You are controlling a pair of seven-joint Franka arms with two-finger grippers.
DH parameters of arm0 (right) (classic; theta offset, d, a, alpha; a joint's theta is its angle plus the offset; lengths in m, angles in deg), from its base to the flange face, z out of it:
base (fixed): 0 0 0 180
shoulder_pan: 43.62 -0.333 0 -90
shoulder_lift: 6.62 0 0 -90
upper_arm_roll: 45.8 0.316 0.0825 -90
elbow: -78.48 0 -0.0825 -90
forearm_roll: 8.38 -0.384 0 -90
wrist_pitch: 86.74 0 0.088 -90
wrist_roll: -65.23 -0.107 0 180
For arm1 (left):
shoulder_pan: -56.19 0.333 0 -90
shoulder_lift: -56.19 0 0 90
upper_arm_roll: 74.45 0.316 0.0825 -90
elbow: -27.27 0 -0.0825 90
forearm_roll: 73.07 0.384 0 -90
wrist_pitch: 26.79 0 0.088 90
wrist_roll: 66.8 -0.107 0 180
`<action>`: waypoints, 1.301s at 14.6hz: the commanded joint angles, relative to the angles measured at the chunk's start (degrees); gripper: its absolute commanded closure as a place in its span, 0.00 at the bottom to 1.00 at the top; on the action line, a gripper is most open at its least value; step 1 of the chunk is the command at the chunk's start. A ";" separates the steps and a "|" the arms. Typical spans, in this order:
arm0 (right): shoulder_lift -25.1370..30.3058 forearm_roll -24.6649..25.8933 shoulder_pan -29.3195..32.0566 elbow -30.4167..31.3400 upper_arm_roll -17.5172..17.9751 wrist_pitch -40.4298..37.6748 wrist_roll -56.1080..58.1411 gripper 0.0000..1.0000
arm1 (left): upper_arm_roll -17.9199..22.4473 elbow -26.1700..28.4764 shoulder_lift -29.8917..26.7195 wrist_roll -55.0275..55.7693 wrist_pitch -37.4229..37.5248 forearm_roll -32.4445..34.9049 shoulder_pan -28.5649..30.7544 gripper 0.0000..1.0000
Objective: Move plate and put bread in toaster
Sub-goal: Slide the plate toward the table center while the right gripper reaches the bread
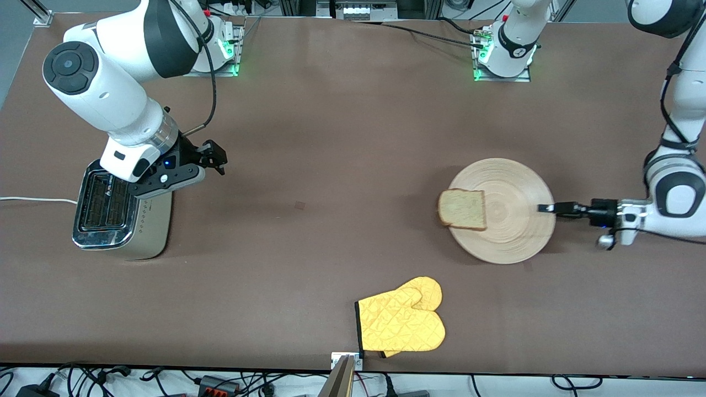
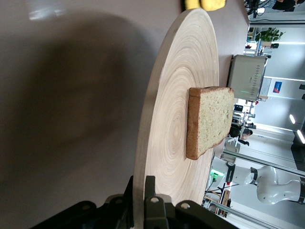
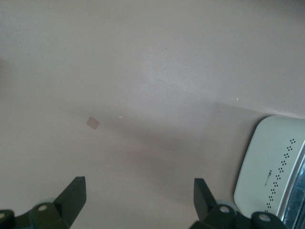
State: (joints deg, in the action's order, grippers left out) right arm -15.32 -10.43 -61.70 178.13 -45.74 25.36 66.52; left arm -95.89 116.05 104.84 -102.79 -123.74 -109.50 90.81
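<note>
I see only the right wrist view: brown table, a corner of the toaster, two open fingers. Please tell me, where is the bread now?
Observer: The bread lies on the plate, at its edge toward the right arm's end of the table.
Operator: Does the left arm touch the plate?
Observer: Yes. The left pincer is shut on the plate's rim, as the left wrist view shows.
Operator: Is something else on the table?
Observer: A yellow oven mitt lies nearer to the front camera than the plate.
</note>
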 commanded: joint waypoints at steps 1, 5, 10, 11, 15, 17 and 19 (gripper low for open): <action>0.09 -0.49 0.06 -0.42 0.03 -0.21 0.21 0.00 | -6.04 5.86 -1.54 0.84 -8.13 -2.24 -1.03 0.99; 0.35 -0.40 -0.12 -0.42 0.03 -0.30 0.21 0.00 | -13.35 13.86 -1.10 0.40 -20.53 -10.14 -3.83 0.99; 0.35 -0.40 0.06 0.02 0.03 -0.56 0.29 0.00 | -13.80 16.16 -1.01 -1.97 -30.49 -17.52 -13.59 0.99; 0.53 -0.49 0.23 0.11 -0.06 -0.91 0.21 0.00 | -13.71 16.33 -0.92 -2.15 -31.45 -19.28 -15.17 0.99; 0.44 -0.49 0.59 0.02 -0.41 -3.28 0.21 0.00 | -13.71 17.30 -0.75 -2.59 -36.03 -19.82 -19.23 0.99; -1.31 -0.49 0.59 0.11 -0.41 -4.07 0.21 0.00 | -13.62 17.30 0.39 -6.00 -35.94 -19.91 -18.62 0.93; -4.29 -0.49 0.59 -0.07 -0.41 -3.38 0.12 0.00 | -13.71 17.30 0.66 -6.46 -35.59 -20.00 -17.92 0.62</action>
State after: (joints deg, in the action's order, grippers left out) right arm -16.59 -10.43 -61.34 178.61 -46.24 21.70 66.52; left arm -108.94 132.88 105.64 -106.23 -160.30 -127.42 71.17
